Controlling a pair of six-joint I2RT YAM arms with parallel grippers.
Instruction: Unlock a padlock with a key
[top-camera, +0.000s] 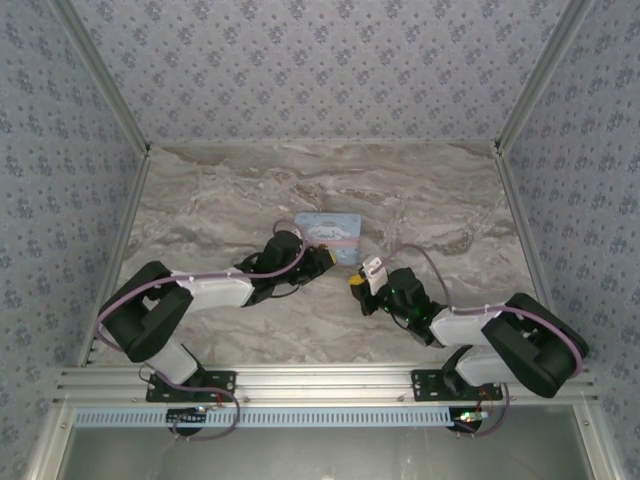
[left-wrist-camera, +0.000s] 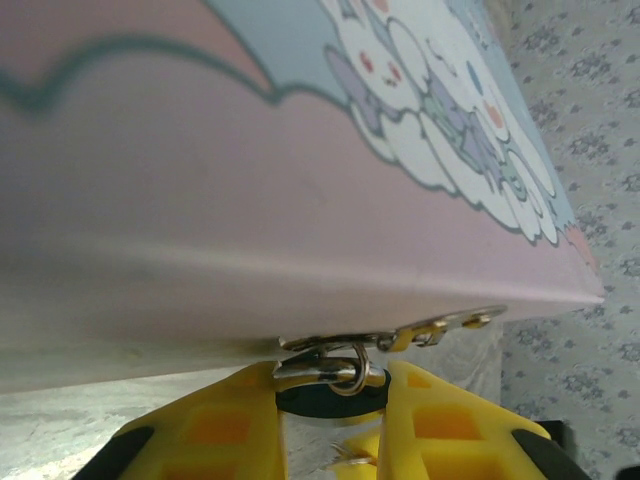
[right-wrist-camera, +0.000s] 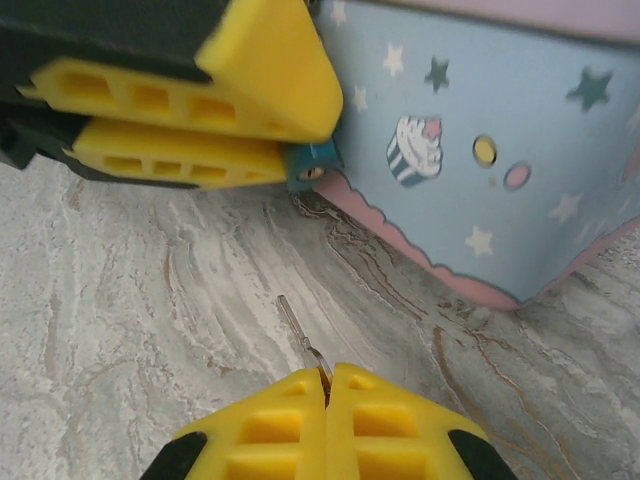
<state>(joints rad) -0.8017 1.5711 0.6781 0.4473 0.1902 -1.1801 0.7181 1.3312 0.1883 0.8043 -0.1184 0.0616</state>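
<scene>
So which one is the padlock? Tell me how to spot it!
Find the big pale blue tin with the cartoon picture on the marble table. By its bottom edge the left gripper has its yellow jaws shut on the padlock. It is a tiny teal block, far smaller than the tin and chunkier than the thin silvery key nearby.

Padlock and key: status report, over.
Left claw shut on padlock. Right claw shut on key, tip short of padlock. Tin right beside padlock, off the key's line.
</scene>
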